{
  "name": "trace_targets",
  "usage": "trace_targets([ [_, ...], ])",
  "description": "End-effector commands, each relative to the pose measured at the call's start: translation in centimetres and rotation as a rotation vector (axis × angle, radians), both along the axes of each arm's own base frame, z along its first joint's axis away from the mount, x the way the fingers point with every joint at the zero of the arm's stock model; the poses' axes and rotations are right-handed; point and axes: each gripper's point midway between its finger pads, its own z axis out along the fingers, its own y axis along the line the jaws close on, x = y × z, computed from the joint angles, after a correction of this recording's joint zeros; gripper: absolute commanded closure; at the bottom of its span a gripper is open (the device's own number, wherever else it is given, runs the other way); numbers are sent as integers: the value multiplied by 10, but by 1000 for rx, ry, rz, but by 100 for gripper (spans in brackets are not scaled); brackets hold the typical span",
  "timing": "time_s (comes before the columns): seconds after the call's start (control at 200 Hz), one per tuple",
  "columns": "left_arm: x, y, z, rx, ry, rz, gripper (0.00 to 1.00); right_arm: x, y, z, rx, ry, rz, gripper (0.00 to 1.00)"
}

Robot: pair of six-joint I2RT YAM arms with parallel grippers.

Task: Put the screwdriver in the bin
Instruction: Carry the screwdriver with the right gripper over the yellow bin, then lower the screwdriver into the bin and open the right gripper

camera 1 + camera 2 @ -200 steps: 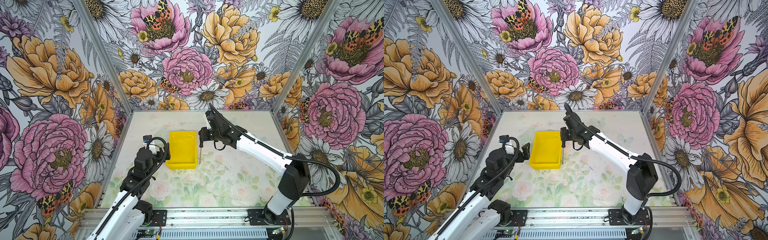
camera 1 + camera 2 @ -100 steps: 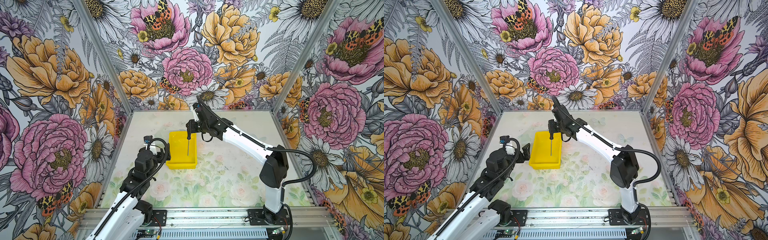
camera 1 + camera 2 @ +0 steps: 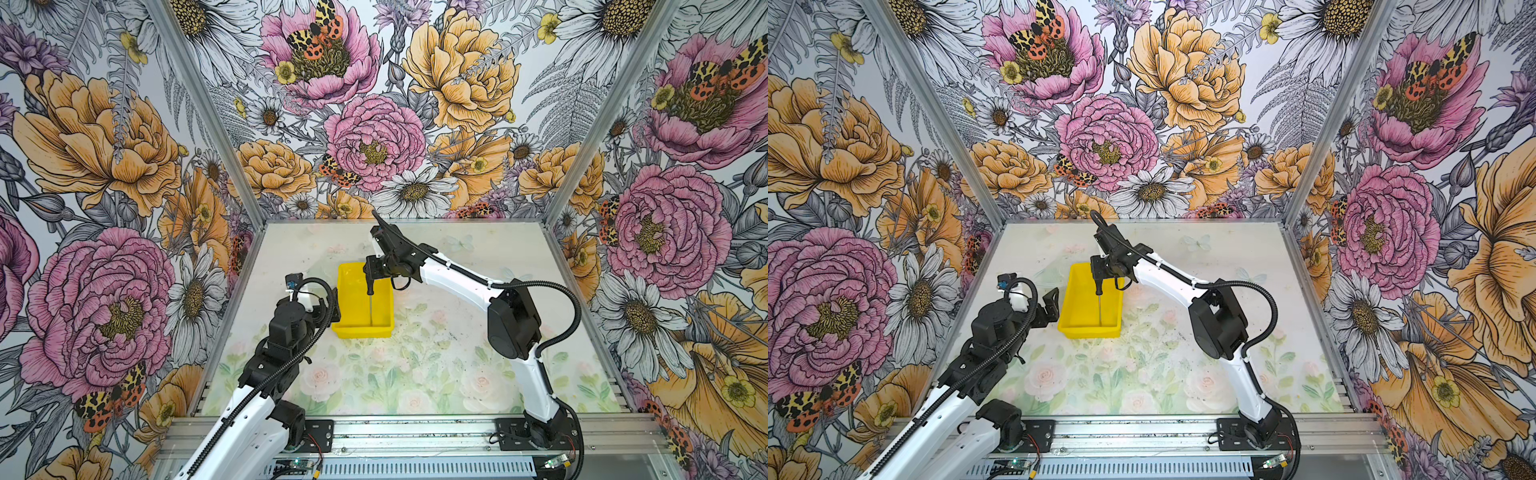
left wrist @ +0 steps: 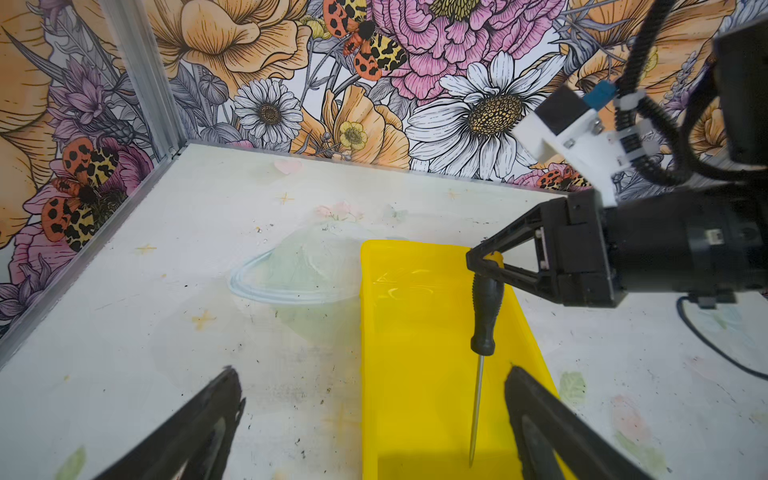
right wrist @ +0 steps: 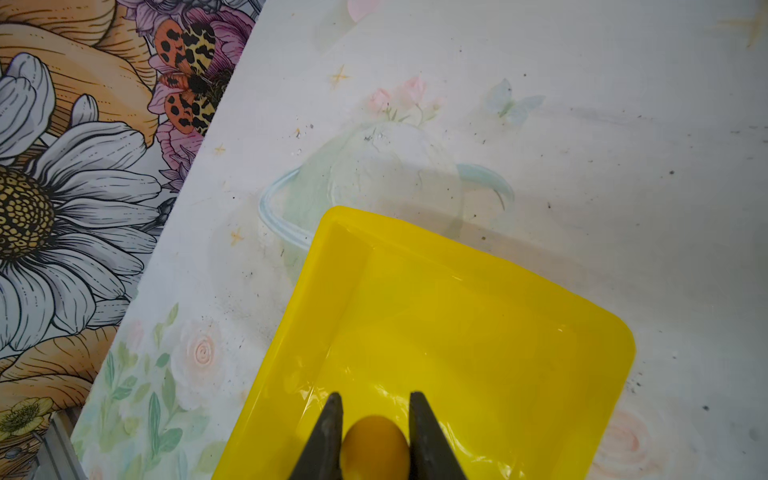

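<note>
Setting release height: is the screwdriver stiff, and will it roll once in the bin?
Probably rigid: the screwdriver hangs straight from the right gripper. Its round handle may roll, but the bin walls should stop it.

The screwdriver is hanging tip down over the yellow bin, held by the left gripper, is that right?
No: the right gripper holds it, not the left gripper. The left wrist view shows it shut on the top of the screwdriver, which hangs tip down over the yellow bin.
</note>
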Motion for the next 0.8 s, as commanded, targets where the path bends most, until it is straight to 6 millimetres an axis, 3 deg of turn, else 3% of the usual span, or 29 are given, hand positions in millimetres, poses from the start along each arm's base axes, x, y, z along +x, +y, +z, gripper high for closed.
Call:
trace_targets([
  [0.0, -2, 7, -7, -13, 13, 31, 1, -3, 10, -7, 2, 2, 37, 100],
  [0.225, 1, 11, -7, -57, 15, 49, 1, -5, 3, -30, -37, 35, 27, 99],
  [0.425, 0, 10, -8, -70, 21, 44, 1, -7, -3, -27, -48, 26, 15, 88],
  [0.606, 0, 9, -12, -65, 36, 36, 1, -7, -8, -14, -53, -3, 9, 70],
  [0.796, -1, 9, -14, -68, 41, 37, 1, -8, -20, 16, -55, -73, -5, 40],
])
